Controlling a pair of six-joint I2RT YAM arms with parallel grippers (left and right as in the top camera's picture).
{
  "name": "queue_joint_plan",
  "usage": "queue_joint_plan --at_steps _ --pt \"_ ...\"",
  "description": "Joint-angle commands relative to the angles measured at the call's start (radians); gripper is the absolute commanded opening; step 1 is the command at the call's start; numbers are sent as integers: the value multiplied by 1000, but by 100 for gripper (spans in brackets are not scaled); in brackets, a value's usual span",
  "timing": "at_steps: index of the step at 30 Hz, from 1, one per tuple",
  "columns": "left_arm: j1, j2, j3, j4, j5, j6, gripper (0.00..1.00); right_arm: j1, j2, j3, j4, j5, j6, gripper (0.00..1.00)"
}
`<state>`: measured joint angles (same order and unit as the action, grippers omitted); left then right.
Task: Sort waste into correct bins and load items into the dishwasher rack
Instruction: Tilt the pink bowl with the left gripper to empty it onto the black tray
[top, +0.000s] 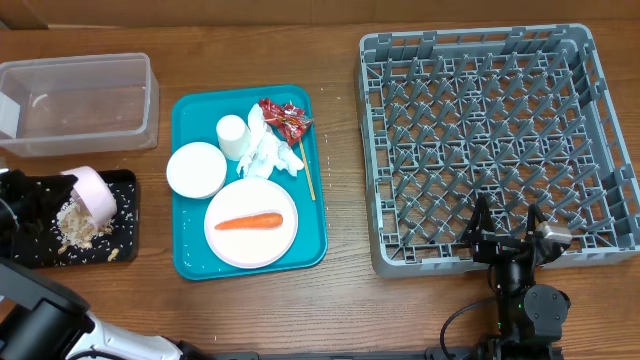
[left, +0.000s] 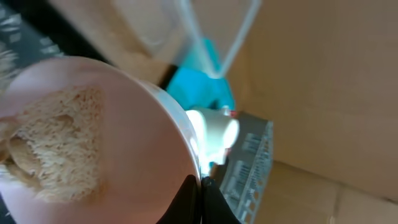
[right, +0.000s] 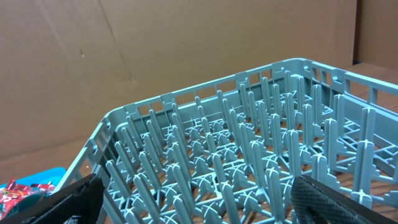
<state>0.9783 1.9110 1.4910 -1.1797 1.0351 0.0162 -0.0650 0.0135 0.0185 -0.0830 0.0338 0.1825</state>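
The bowl (top: 93, 190) hangs tipped on its side over the black tray (top: 125, 248), mouth facing down and left, pinched at the rim by the closed left gripper (left: 200, 190). A heap of rice (top: 78, 225) lies on the tray right under the mouth; the blurred wrist view seems to show a clump clinging inside the bowl. The rack (top: 480, 60) lies well to the right, beyond the teal tray (top: 185, 255), so the bowl's path there runs rightward. The right gripper (top: 507, 222), jaws spread and empty, hovers at the rack's near edge, far nearer to it.
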Motion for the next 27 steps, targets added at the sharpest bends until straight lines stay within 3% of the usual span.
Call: queue_joint_plan --at_steps 1,20,24,27 --pt "10 -26 -14 3 186 97 4 -5 -11 -10 3 10 -5 100" --pt "13 -22 -97 -18 249 169 4 -5 -11 -10 3 10 -5 100" --pt "17 -21 -97 2 282 162 4 -5 -11 -10 3 10 -5 100" --pt "30 -18 -97 53 279 61 4 -5 -11 -10 3 10 -5 100"
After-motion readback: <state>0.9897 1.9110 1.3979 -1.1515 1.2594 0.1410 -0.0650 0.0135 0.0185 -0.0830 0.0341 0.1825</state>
